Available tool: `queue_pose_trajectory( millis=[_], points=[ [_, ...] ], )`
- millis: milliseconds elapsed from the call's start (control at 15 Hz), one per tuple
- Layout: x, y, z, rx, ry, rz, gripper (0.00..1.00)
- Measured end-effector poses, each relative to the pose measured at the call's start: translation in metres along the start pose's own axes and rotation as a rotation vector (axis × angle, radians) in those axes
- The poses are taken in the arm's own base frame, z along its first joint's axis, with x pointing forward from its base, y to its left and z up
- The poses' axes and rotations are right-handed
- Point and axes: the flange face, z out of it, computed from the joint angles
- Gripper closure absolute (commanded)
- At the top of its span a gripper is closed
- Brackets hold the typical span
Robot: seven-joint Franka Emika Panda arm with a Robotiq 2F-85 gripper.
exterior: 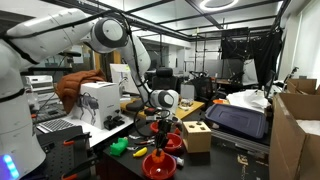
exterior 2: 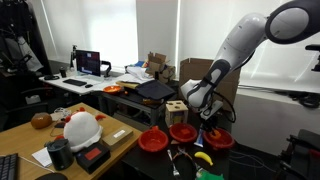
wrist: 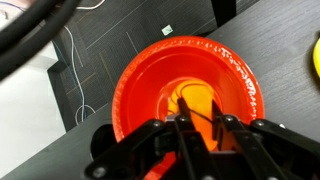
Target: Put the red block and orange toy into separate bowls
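Gripper (wrist: 203,121) of the robot arm hung at a slant over a glossy red bowl (wrist: 135,75) and entered the wrist view from the bottom edge. Its two dark fingers (wrist: 180,130) stood a little apart. The orange toy (wrist: 198,103) showed between them, low in the middle of the bowl. Thin black lines marked its surface. The fingers gripped the toy, but it could not be told whether the toy touched the bowl's floor.

The toy appeared as a rounded orange patch. Its long axis and the way it pointed could not be made out.

In both exterior views the gripper (exterior: 163,127) (exterior 2: 210,122) sat just above the bowl (exterior: 174,146) (exterior 2: 222,142), near the edge of a dark tabletop (wrist: 270,30). In an exterior view, two other red bowls (exterior 2: 184,131) (exterior 2: 152,141) lay in a row beside it, and a tan wooden box (exterior 2: 176,110) stood just behind them. A yellow piece (wrist: 316,60) lay on the tabletop beside the bowl, apart from its rim.
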Motion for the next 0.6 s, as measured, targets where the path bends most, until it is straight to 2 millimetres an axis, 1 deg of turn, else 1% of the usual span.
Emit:
queue_pose_trajectory(
  millis=[467,533,600],
  points=[
    [0.0005,-0.0068,-0.0097,-0.081,0.048,0.008,0.94],
    [0.0005,-0.0072,-0.0101,-0.085,0.050,0.005,0.81],
    [0.0004,-0.0076,-0.0104,-0.089,0.053,0.002,0.53]
  ],
)
